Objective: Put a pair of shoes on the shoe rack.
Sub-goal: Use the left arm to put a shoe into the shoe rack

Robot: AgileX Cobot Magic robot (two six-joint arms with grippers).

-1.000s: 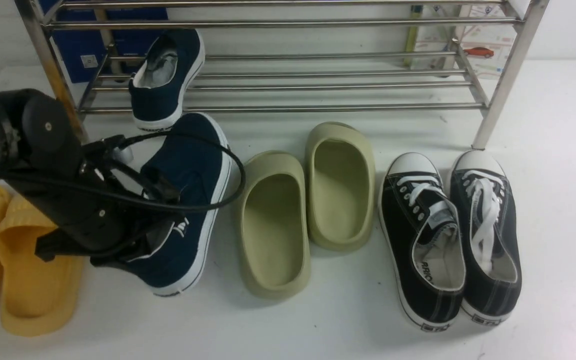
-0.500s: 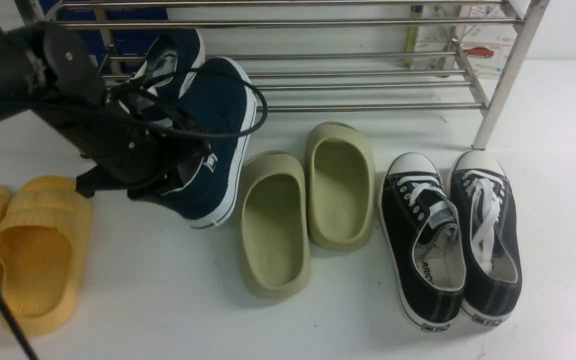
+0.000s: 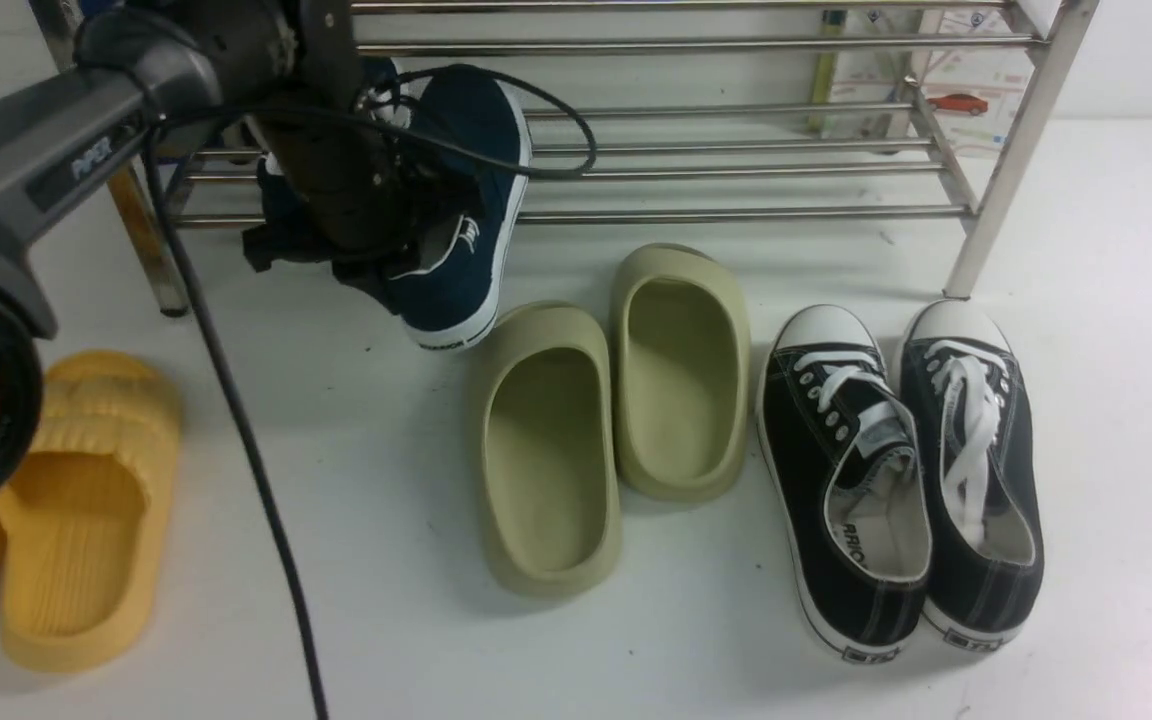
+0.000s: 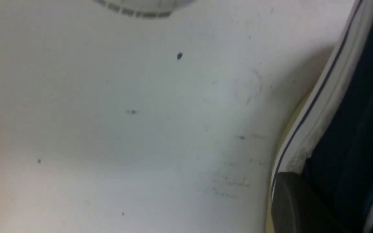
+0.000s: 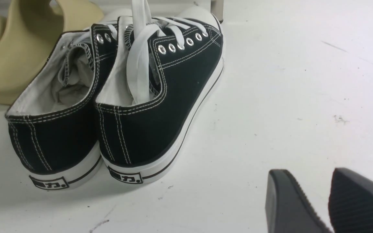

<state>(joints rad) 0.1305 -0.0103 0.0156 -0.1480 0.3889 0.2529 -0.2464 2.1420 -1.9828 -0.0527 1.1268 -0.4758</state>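
My left gripper point(image 3: 386, 250) is shut on a navy shoe with a white sole point(image 3: 466, 200) and holds it tilted in the air. Its toe is over the front bars of the steel shoe rack point(image 3: 736, 214), and its heel hangs above the floor. In the left wrist view one dark finger point(image 4: 296, 200) presses the shoe's side point(image 4: 351, 113). The second navy shoe point(image 3: 278, 205) lies on the rack's lower shelf, mostly hidden behind my arm. My right gripper point(image 5: 306, 181) is open and empty, low over the white floor in front and to the right of the black sneakers point(image 5: 154, 97).
A pair of olive green slippers point(image 3: 546, 450) lies in the middle of the floor. Black lace-up sneakers point(image 3: 846, 480) lie to the right, yellow slippers point(image 3: 76, 520) at the far left. The rack's right post point(image 3: 996, 200) stands by the sneakers. My arm's cable point(image 3: 246, 440) trails down across the floor.
My left gripper has lifted the navy shoe off the floor and carried it forward and up to the rack's lower shelf. The yellow slippers are still partly hidden by my left arm.
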